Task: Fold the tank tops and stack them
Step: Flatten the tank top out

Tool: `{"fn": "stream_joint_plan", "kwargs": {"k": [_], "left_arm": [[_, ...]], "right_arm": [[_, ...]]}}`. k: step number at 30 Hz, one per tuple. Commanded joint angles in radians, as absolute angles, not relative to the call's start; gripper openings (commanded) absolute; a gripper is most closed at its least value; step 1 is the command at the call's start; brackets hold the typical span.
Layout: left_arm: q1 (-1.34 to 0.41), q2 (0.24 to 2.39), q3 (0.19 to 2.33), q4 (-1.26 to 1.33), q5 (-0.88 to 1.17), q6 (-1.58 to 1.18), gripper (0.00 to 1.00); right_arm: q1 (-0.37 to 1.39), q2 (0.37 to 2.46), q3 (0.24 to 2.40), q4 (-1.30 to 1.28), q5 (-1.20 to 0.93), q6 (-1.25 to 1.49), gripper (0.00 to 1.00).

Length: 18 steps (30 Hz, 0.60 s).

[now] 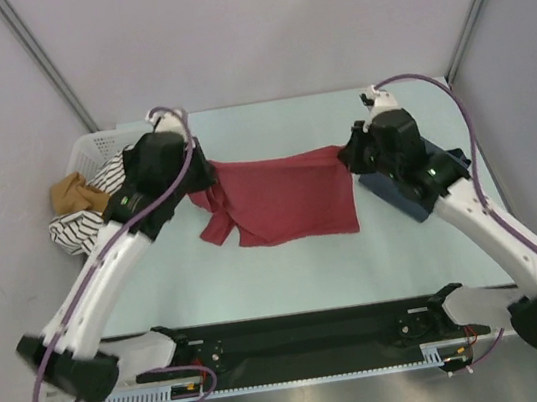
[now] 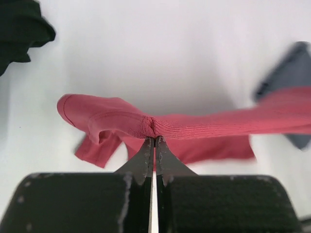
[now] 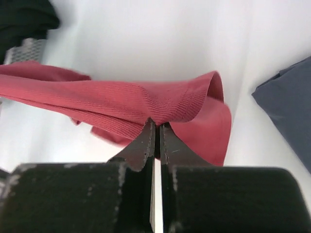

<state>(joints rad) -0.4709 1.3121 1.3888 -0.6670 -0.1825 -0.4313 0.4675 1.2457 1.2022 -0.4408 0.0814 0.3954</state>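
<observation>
My desk [image 1: 289, 269] was pale and smooth, and the red tank top [image 1: 288, 198] hung across the middle of its far half, strung between my two arms. It was a plain brick red in a fine ribbed knit. Its far edge was pulled into a taut line, and the rest draped toward the near side. Its long axis ran left to right across the desk, and a bunched, strap-like corner trailed down at its lower left. The blue-grey tank top [image 1: 396, 197] lay at the right end of the red one, partly hidden under my right arm; it looked flat and dark slate. A white basket [image 1: 89, 147] stood at the far left corner, with a striped cloth [image 1: 76, 230] and a tan cloth [image 1: 75, 192] spilling over its near side. My left tool [image 2: 154, 141] was pressed together, pinching a gathered fold on the red top's left end. My right tool [image 3: 156, 127] was likewise closed on a fold at its right end, where the cloth curled over just above the tips.
</observation>
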Motion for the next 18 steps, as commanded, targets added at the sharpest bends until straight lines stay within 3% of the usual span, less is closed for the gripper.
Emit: {"fn": "stream_joint_plan", "kwargs": {"k": [1, 10, 18], "left_arm": [[-0.573, 1.077, 1.313, -0.681, -0.256, -0.454, 0.00], [-0.718, 0.623, 1.161, -0.721, -0.229, -0.454, 0.00], [-0.718, 0.675, 1.256, -0.720, -0.195, -0.420, 0.00]], "right_arm": [[0.531, 1.053, 1.138, -0.498, 0.149, 0.339, 0.00], [0.796, 0.648, 1.097, -0.647, 0.251, 0.360, 0.00], [0.805, 0.730, 1.271, -0.752, 0.345, 0.359, 0.00]]}}
